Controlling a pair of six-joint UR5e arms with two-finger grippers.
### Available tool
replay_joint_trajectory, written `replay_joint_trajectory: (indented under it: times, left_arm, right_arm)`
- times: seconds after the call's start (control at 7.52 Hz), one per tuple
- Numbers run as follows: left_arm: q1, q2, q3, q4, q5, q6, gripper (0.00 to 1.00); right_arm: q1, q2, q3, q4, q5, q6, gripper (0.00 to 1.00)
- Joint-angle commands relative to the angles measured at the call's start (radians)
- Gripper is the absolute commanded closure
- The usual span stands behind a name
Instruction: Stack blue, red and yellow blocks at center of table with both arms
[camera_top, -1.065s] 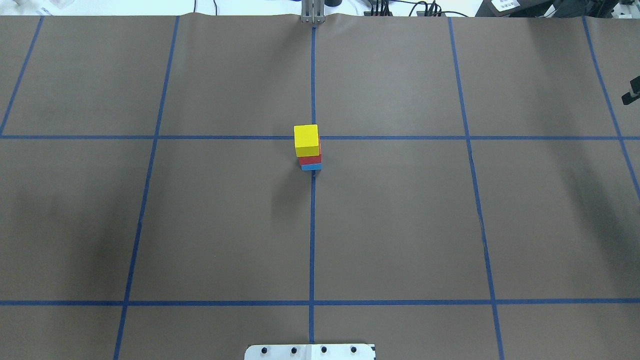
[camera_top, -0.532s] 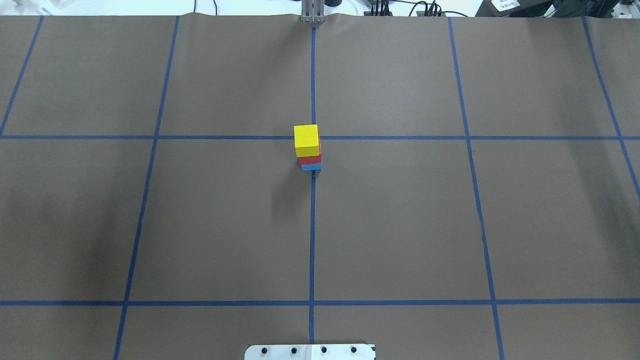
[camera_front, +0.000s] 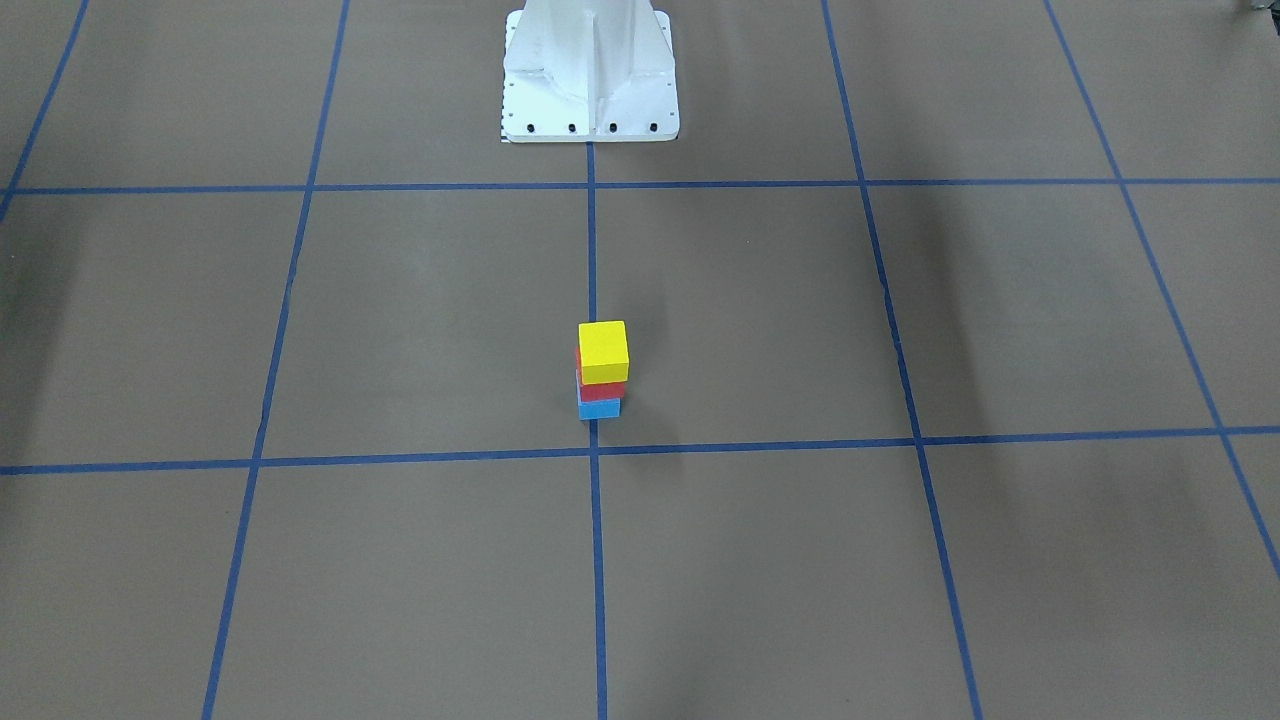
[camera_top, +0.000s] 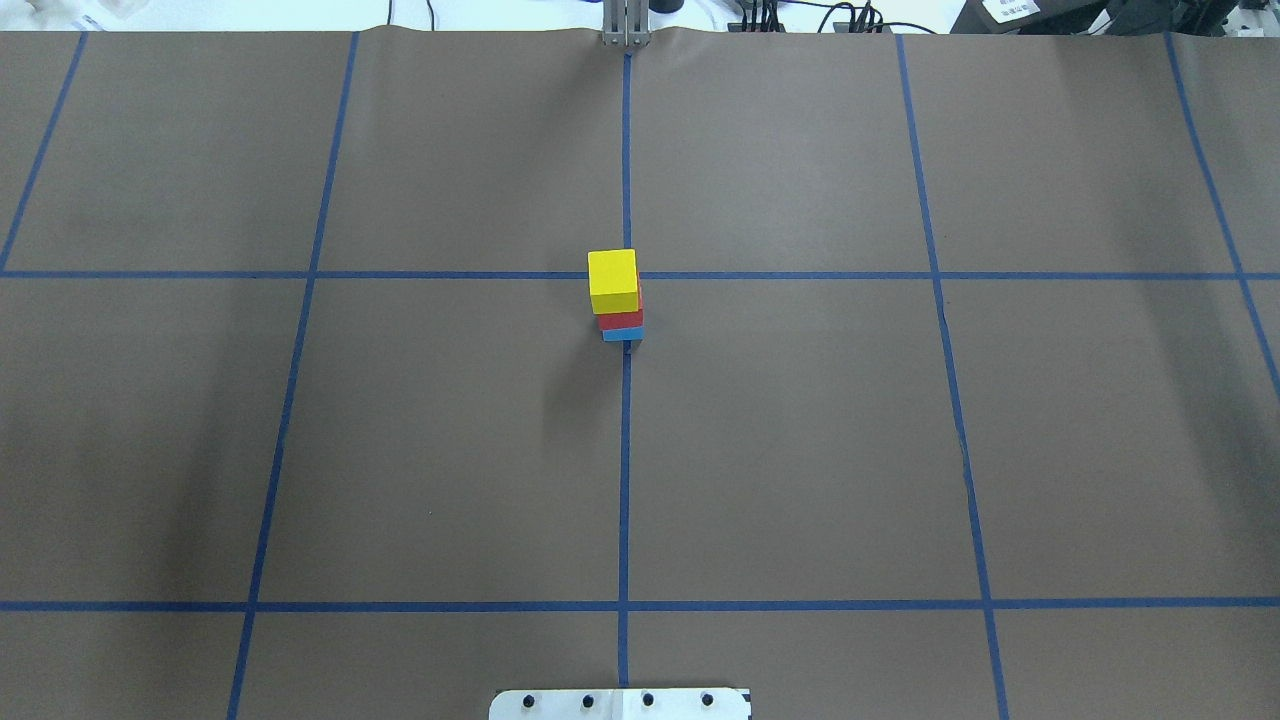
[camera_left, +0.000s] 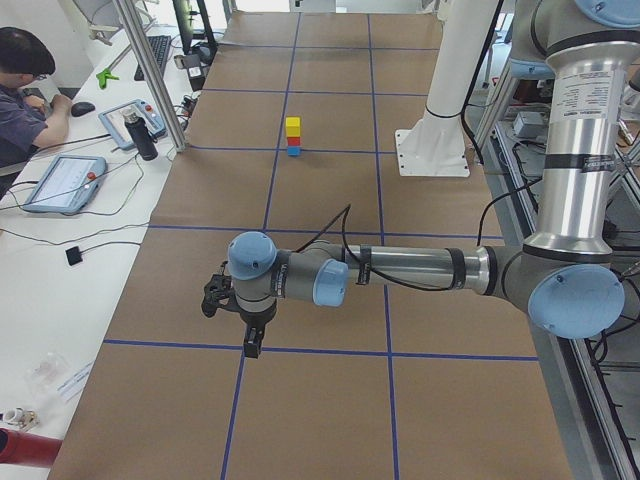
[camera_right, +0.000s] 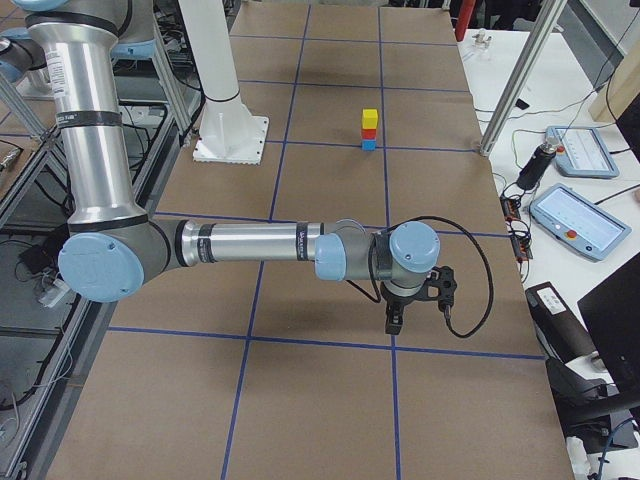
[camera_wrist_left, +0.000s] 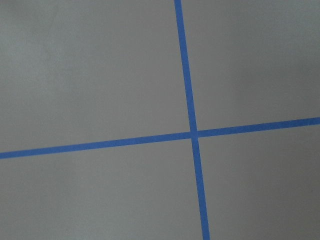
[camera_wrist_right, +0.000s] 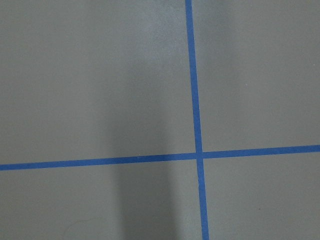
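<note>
A stack stands at the table's centre: yellow block (camera_top: 612, 279) on top, red block (camera_top: 622, 319) in the middle, blue block (camera_top: 623, 334) at the bottom. It also shows in the front view (camera_front: 603, 352), the left view (camera_left: 293, 137) and the right view (camera_right: 369, 130). My left gripper (camera_left: 253, 340) hangs over the table's left end, far from the stack. My right gripper (camera_right: 395, 320) hangs over the right end. Both show only in the side views, so I cannot tell whether they are open or shut. The wrist views show only brown paper and blue tape lines.
The robot's white base (camera_front: 590, 70) stands at the near table edge. Blue tape lines (camera_top: 625, 450) grid the brown paper. An operator (camera_left: 25, 90) sits at a side bench with tablets (camera_left: 60, 182). Pendants (camera_right: 575, 220) lie on the same bench.
A dark piece of the right gripper at the overhead view's right edge has moved out of view. The stack has not moved.
</note>
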Motion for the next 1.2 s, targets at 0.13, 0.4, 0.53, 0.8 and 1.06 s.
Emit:
replay_joint_trajectory:
  times: [0.13,0.4,0.53,0.8,1.06]
  left_arm:
    - [-0.017,0.008,-0.102,0.096,0.016,0.003,0.0]
    - [-0.011,0.029,-0.144,0.15,0.09,0.003,0.0]
    - [-0.011,0.035,-0.144,0.149,0.091,0.003,0.0]
    - [-0.011,0.035,-0.141,0.149,0.091,0.003,0.0]
    - [-0.009,0.032,-0.135,0.149,0.088,0.003,0.0]
  right_arm:
    - [-0.001,-0.007,0.004,-0.003,-0.009,0.0,0.01]
    - [-0.001,-0.009,0.004,-0.003,-0.014,0.0,0.01]
    - [0.002,-0.009,0.008,-0.003,-0.032,0.0,0.01]
    - [0.004,-0.012,0.008,-0.003,-0.05,-0.003,0.01]
    - [-0.001,-0.02,0.008,-0.003,-0.051,-0.005,0.01]
